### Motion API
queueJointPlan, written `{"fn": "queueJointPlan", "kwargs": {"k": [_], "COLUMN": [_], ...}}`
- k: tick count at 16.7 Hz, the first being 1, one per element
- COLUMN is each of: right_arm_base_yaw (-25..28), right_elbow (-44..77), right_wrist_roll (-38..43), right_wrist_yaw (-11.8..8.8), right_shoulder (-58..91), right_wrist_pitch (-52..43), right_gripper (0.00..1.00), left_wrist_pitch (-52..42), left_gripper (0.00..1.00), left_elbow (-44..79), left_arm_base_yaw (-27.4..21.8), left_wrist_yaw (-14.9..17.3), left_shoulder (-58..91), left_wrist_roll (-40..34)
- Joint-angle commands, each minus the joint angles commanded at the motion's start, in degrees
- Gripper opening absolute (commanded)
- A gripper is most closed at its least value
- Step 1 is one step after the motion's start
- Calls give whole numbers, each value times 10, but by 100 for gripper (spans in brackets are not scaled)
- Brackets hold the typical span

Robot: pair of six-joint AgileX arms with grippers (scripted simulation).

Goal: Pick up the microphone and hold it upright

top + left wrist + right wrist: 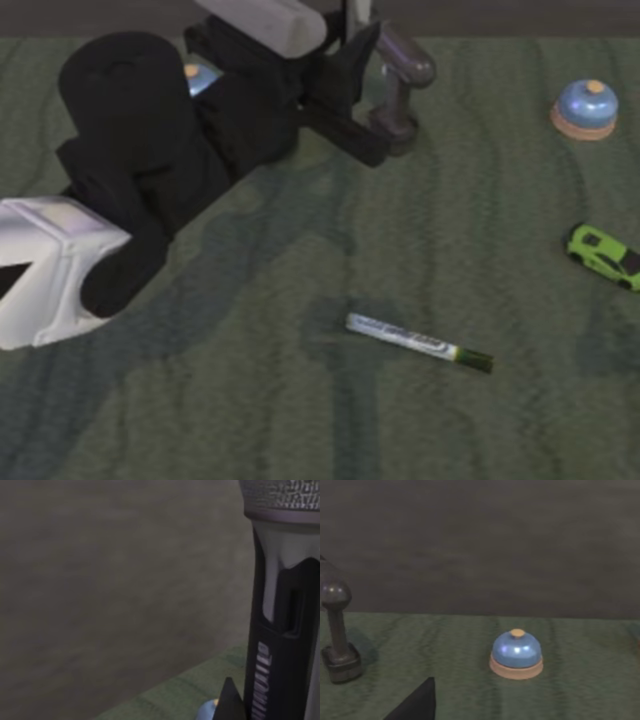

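A blue bell (585,108) with an orange button sits at the far right of the green table (300,420). A green toy car (604,255) is near the right edge. A white-and-green marker (418,342) lies flat in the middle. Another blue bell (199,76) peeks out at the far left.

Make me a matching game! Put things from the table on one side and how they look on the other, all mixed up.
Things:
1. microphone
2. toy car
3. marker
4. bell on the right

Looks:
A. blue dome
B. silver mesh head
C. bright green
D. long and white, lying flat

Pairs: 1-B, 2-C, 3-D, 4-A
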Motion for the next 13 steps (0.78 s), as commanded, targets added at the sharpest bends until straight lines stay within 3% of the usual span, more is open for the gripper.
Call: {"fn": "queueJointPlan", "kwargs": {"k": [13], "right_arm_base_yaw": [265], "right_elbow": [350], "right_wrist_roll": [-2], "right_wrist_yaw": [-69], "right_shoulder": [526], "right_wrist_pitch": [158], "right_gripper": [100], "left_wrist_pitch": [0], "left_gripper": [0], "left_elbow": [0], "left_arm_base_yaw": [0], "left_wrist_yaw": [0], "left_shoulder": [0], "left_wrist_roll": [0]}}
